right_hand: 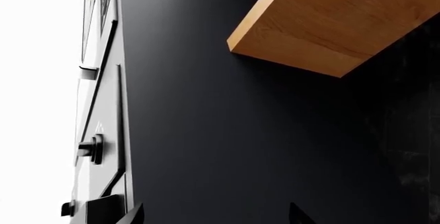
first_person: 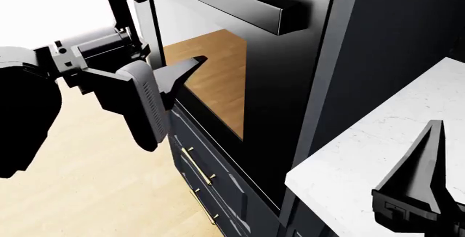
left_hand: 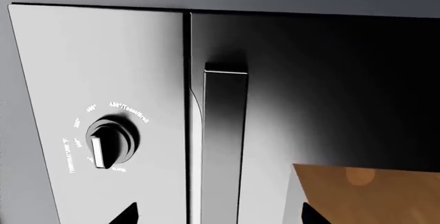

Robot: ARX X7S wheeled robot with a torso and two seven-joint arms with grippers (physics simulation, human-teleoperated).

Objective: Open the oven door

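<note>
The oven door (first_person: pixel 283 84) is a glossy black panel whose glass window (first_person: pixel 214 73) mirrors the wood floor, and it sits flush in its frame. Its thick black bar handle (first_person: pixel 254 2) runs along the top. My left gripper (first_person: pixel 172 27) hangs open in front of the door's left end, one finger above the handle's height and one below. In the left wrist view the handle (left_hand: pixel 224 147) stands between the spread fingertips (left_hand: pixel 127 214) of the gripper (left_hand: pixel 220 216), not touching them. My right gripper (first_person: pixel 427 163) is open over the counter, empty (right_hand: pixel 215 214).
A silver control panel with a round knob (left_hand: pixel 110 142) borders the door. Dark drawer fronts with brass handles (first_person: pixel 197 166) lie under the oven. A tall dark cabinet side (right_hand: pixel 240 131) and a wooden shelf (right_hand: pixel 330 23) face the right wrist. The white marble counter (first_person: pixel 363 150) is at right.
</note>
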